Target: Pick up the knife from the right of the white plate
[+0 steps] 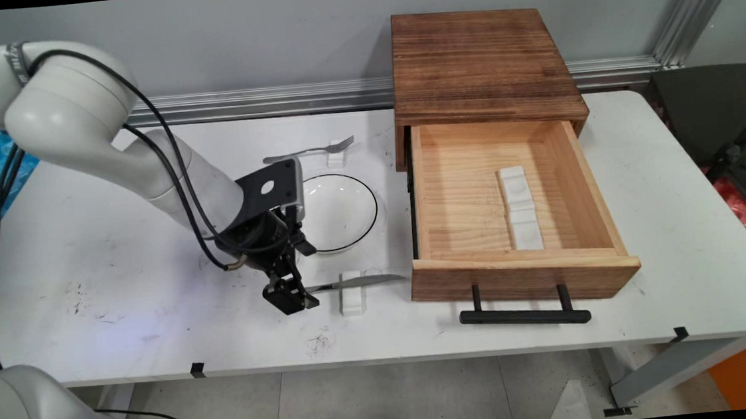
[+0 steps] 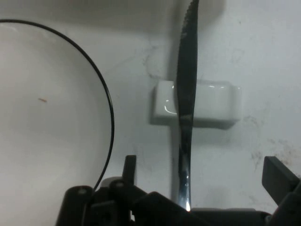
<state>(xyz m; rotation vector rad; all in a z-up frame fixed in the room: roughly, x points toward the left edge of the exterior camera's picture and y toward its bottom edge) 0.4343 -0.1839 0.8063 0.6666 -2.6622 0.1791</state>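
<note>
1. Two black fingers of your gripper (image 1: 292, 300) stand spread wide on either side of the silver table knife (image 1: 355, 282), one finger (image 2: 280, 176) to each side of its handle; they hold nothing, and whether a pad touches the metal cannot be told.
2. Your knife lies across a small white ceramic rest (image 1: 351, 292), near the table's near edge, blade pointing right toward the drawer; the rest lifts it off the white table (image 1: 680, 225), which leaves room for fingers under the handle.
3. Just beyond the gripper sits a round white plate with a thin black rim (image 1: 340, 211), close beside the knife in the hand view.
4. Farther back, a silver fork (image 1: 310, 151) lies on a second white rest (image 1: 336, 160) in the same way.
5. To the right, the wooden box's drawer (image 1: 514, 225) is pulled open toward you, with a white ceramic holder (image 1: 521, 208) lying inside and a black bar handle (image 1: 524, 316) in front.
</note>
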